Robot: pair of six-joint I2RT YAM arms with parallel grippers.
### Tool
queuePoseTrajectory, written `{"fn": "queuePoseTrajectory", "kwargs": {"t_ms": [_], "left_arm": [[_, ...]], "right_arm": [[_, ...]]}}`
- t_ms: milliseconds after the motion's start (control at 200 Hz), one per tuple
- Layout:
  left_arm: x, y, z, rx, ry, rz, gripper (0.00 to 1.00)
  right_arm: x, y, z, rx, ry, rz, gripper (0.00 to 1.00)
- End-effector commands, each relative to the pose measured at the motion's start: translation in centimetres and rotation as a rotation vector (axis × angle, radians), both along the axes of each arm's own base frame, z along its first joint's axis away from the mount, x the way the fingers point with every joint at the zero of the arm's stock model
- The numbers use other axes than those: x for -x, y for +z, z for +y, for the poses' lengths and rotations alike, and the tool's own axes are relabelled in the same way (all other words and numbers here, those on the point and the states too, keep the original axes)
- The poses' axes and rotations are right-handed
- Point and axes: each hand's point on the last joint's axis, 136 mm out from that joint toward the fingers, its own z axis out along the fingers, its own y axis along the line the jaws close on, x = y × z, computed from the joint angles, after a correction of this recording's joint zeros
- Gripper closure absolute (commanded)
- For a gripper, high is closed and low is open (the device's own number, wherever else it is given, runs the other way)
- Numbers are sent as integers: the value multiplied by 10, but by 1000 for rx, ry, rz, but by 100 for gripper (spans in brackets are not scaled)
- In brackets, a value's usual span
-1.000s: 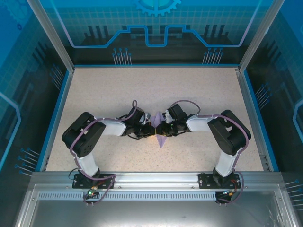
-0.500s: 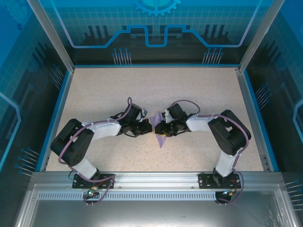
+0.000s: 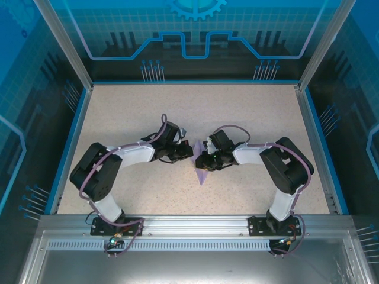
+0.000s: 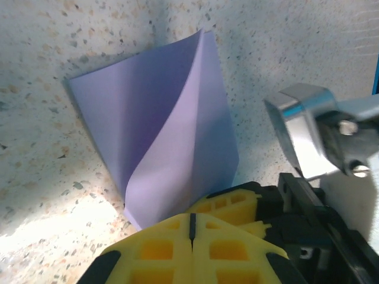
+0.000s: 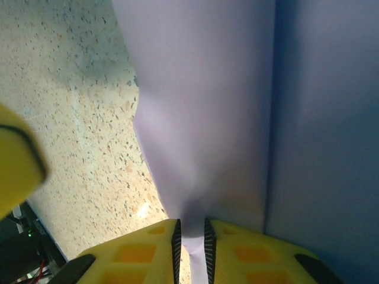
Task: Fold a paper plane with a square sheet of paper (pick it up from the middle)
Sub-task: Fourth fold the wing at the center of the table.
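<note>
Lavender and creased, the sheet of paper (image 3: 202, 175) shows from above as a narrow pointed sliver near the middle of the speckled table (image 3: 148, 106), well apart from every edge. The right gripper (image 3: 200, 161) pinches it: its yellow fingers (image 5: 142, 251) stand narrow with a fold of paper between them. The left gripper (image 3: 188, 155) sits just beside the sheet on the opposite side, its fingers (image 4: 160, 248) pressed together on nothing, with the paper (image 4: 172, 130) spreading just past their tips.
</note>
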Motion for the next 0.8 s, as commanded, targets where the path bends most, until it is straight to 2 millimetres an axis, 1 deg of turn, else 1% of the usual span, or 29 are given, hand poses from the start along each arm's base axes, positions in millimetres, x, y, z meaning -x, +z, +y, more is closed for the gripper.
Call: {"fn": "queuePoseTrajectory", "kwargs": {"t_ms": [0,115,270,405,540,705,790], "left_arm": [[1,-7,-8,33,-40,37,100],[3,-15,-11,36,-55,55,100],[8,-18,-18,36,-90,66,100],[12,-24,-20,26,-101,83,100],[16,-24,-20,9,-109,82,100],[25,-19,-23,-10,-123,77,100],[30,-22,-23,-20,-128,84,100]], "right_arm": [[15,-25,-19,96,-14,65,82],[14,-25,-20,103,-15,65,84],[14,-26,-22,107,-29,70,85],[14,-27,-24,114,-36,74,86],[14,-28,-27,123,-45,78,86],[15,-29,-30,134,-50,82,87],[16,-29,-30,134,-50,83,87]]}}
